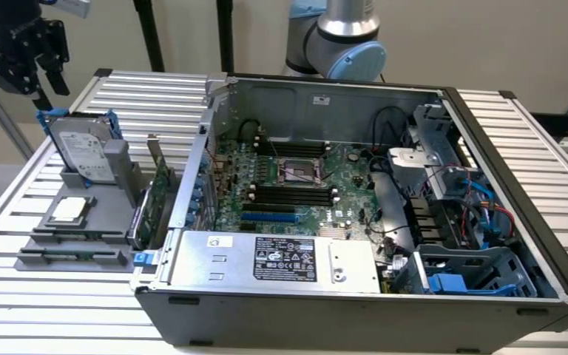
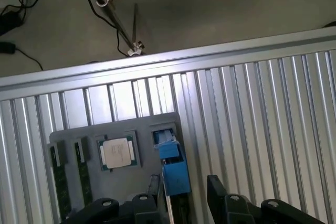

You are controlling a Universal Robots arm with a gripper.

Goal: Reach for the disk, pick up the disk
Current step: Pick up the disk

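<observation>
Disk (image 1: 80, 146) is standing upright on its edge in a grey holder (image 1: 116, 177) on the bench (image 1: 8, 296), at the exterior view's left, beside the open computer case (image 1: 363, 318). Gripper (image 1: 51, 90) is hovering just above it, fingers apart, touching nothing. This is looking like the reach step, with the pickup not yet made. In the wrist view the blue carrier (image 2: 173, 169) is lining up between the spread fingers (image 2: 216, 193). To my eye, a grasp is calling for a straight descent, square to that thin edge. The holder is hiding the disk's lower part, and the remaining clearance is hard to judge, possibly slight.
</observation>
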